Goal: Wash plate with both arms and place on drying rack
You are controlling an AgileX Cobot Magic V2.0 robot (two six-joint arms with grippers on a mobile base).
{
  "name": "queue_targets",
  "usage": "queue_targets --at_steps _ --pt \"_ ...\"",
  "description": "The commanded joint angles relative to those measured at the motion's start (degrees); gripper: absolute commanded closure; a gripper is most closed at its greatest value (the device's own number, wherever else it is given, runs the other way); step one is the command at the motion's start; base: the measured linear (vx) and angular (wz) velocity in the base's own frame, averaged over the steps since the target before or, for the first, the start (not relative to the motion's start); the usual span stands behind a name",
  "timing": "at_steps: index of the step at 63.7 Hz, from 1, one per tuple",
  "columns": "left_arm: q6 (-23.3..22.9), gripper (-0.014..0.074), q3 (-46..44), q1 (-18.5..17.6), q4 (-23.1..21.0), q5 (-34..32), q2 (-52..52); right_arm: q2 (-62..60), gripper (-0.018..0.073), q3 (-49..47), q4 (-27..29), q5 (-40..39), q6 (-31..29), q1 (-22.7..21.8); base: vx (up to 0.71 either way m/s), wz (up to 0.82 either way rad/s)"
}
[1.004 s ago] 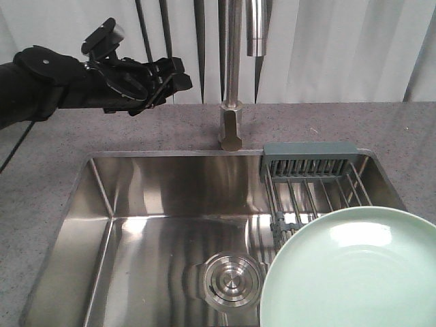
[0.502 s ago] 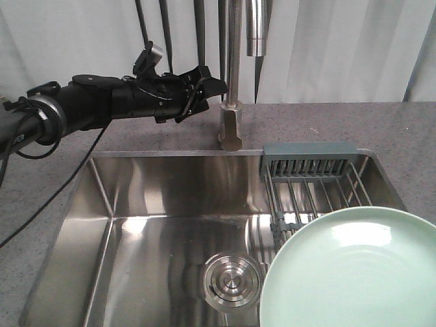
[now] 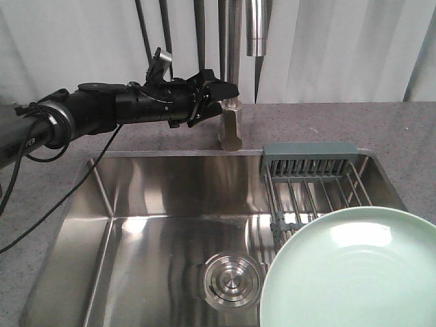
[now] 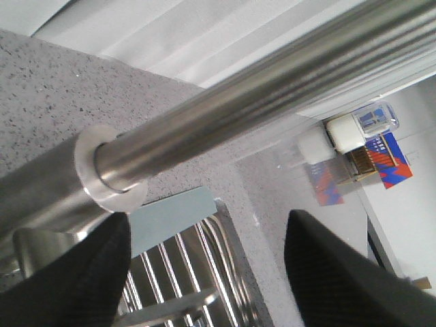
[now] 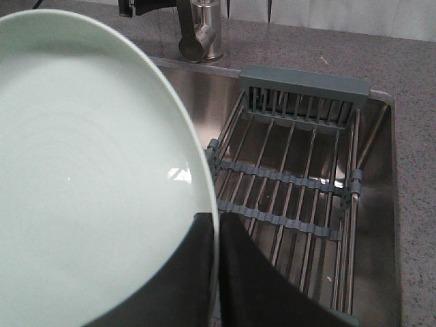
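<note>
The pale mint-green plate (image 3: 354, 272) is held over the sink's right front, above the drying rack (image 3: 313, 180). In the right wrist view my right gripper (image 5: 216, 235) is shut on the plate's (image 5: 88, 170) rim, one finger on each face. The rack (image 5: 300, 177) of steel bars with grey-green end pieces lies below it. My left gripper (image 3: 221, 92) is open, up by the faucet (image 3: 231, 102) at the counter's back. In the left wrist view its black fingers (image 4: 68, 272) stand wide apart just below the faucet pipe (image 4: 238, 95), with the rack (image 4: 177, 259) beyond.
The steel sink (image 3: 102, 197) has a round drain (image 3: 231, 281) at its floor. Grey speckled counter (image 3: 54, 157) surrounds it. The faucet spout (image 3: 255, 27) hangs above the basin. The left arm's black cable (image 3: 61, 197) trails over the sink's left edge.
My left arm has swung right along the back of the counter, and its fingertips now reach the faucet's base. The plate and right gripper have stayed put.
</note>
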Motion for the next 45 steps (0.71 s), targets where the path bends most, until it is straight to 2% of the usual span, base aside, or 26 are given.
queue_targets --at_steps 1,14,29,45 --pt "0.40 0.0134 -2.04 -0.47 -3.50 3.58 -3.79 0.94 0.0561 -1.37 1.13 -3.86 0.06 -0.04 0.00 0.00" --pt "0.40 0.0136 -2.04 -0.47 -3.42 5.37 -3.79 0.94 0.0561 -1.37 1.13 -3.86 0.06 -0.04 0.00 0.00" --pt "0.40 0.0177 -2.04 -0.47 -3.32 8.78 -3.79 0.94 0.0561 -1.37 1.13 -3.86 0.06 -0.04 0.00 0.00" --pt "0.21 0.0195 -2.04 -0.47 -1.15 13.00 -3.79 0.94 0.0561 -1.37 1.13 -3.86 0.06 -0.04 0.00 0.00"
